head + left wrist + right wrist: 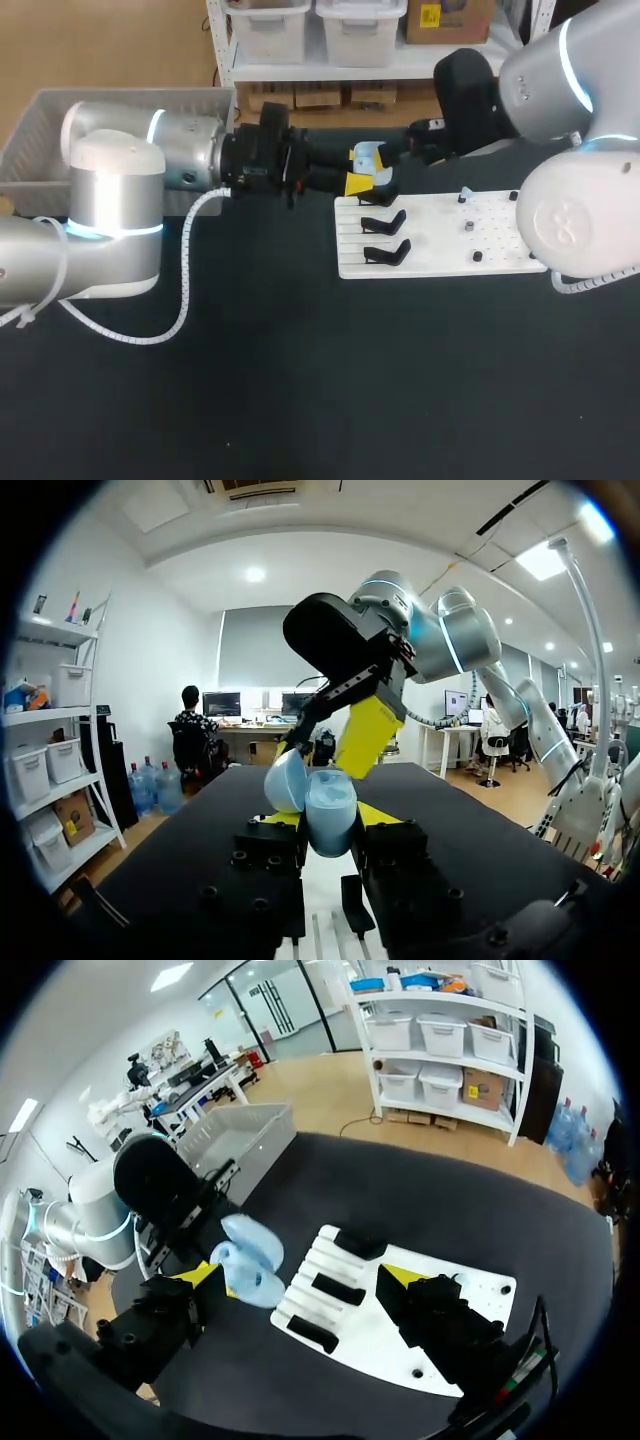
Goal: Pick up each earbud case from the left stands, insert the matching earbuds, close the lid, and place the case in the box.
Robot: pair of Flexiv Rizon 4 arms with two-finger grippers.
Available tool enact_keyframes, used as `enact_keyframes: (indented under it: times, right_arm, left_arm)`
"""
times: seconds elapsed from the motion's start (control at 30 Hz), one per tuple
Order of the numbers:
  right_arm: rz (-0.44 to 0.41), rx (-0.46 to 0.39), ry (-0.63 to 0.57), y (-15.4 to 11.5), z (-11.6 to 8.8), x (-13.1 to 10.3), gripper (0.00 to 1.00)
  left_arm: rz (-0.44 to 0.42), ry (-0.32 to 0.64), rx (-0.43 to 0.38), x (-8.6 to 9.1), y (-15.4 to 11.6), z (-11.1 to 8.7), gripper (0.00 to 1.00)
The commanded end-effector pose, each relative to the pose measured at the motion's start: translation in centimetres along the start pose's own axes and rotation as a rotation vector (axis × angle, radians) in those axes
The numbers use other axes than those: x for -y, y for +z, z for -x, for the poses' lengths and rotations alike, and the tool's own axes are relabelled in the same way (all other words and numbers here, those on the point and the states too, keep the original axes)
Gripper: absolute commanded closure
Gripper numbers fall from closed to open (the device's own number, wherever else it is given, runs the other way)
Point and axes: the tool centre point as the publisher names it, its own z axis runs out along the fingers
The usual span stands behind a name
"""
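While my left pincer (325, 822) is clamped on the case (330, 815), a yellow tip pressing it from each side, the pale blue case is held clear of the table (280, 380) with its lid (286, 780) swung open. From above, my left arm comes in from the left. It carries the case (371, 157) just past the far edge of the white board (440, 262), close to the farthest of the three black stands (386, 223), which sit in a row on that board's left part. My right pincer (300, 1278) is spread wide, its two fingers well apart. It hangs just past the board's far edge, with the stands (335, 1288) showing between the fingers. One of its yellow tips (200, 1274) is right beside the case (246, 1260). My left wrist view shows that tip (365, 735) just behind the open lid, but I cannot tell whether it touches. A few small pegs (468, 226) stand on the board's right part. The grey box (40, 130) sits at the table's far left corner, behind my left arm and well apart from the case.
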Motion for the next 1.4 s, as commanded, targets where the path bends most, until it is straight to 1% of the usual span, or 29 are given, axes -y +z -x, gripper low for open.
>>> enact_keyframes:
  times: [0.03, 0.1, 0.17, 0.23, 0.33, 0.4, 0.53, 0.7, 0.93, 1.1, 1.2, 1.4]
  right_arm:
    - [-0.046, 0.039, -0.007, -1.1, 0.4, 0.0, 0.0]
    - [-0.076, 0.072, -0.024, -2.2, 1.0, 0.2, 0.0]
    - [-0.127, 0.095, -0.061, -3.3, 1.4, 0.6, 0.0]
    - [-0.175, 0.093, -0.101, -4.3, 1.5, 1.1, 0.0]
    - [-0.279, 0.066, -0.17, -5.8, 1.2, 2.2, 0.0]
    - [-0.337, 0.024, -0.202, -6.6, 0.6, 3.2, 0.0]
    - [-0.422, -0.096, -0.217, -8.0, -1.4, 5.3, 0.0]
    - [-0.487, -0.235, -0.191, -9.2, -4.4, 7.4, 0.0]
    - [-0.522, -0.371, -0.145, -9.9, -8.1, 9.6, 0.0]
    - [-0.523, -0.433, -0.111, -10.2, -10.3, 10.9, 0.0]
    - [-0.511, -0.462, -0.099, -10.0, -11.4, 11.1, 0.0]
    - [-0.446, -0.513, -0.102, -9.0, -13.5, 11.3, 0.0]
  left_arm:
    - [0.002, 0.001, 0.0, 0.0, 0.0, 0.0, 1.0]
    - [0.002, 0.001, 0.0, 0.0, 0.0, 0.0, 1.0]
    - [0.002, 0.001, 0.0, 0.0, 0.0, 0.0, 1.0]
    - [0.002, 0.001, 0.0, 0.0, 0.0, 0.0, 1.0]
    - [0.002, 0.001, 0.0, 0.0, 0.0, 0.0, 1.0]
    - [0.002, 0.001, 0.0, 0.0, 0.0, 0.0, 1.0]
    - [0.002, 0.001, 0.0, 0.0, 0.0, 0.0, 1.0]
    - [0.002, 0.001, 0.0, 0.0, 0.0, 0.0, 1.0]
    - [0.002, 0.001, 0.0, 0.0, 0.0, 0.0, 1.0]
    - [0.002, 0.001, 0.0, 0.0, 0.0, 0.0, 1.0]
    - [0.002, 0.001, 0.0, 0.0, 0.0, 0.0, 1.0]
    - [0.002, 0.001, 0.0, 0.0, 0.0, 0.0, 1.0]
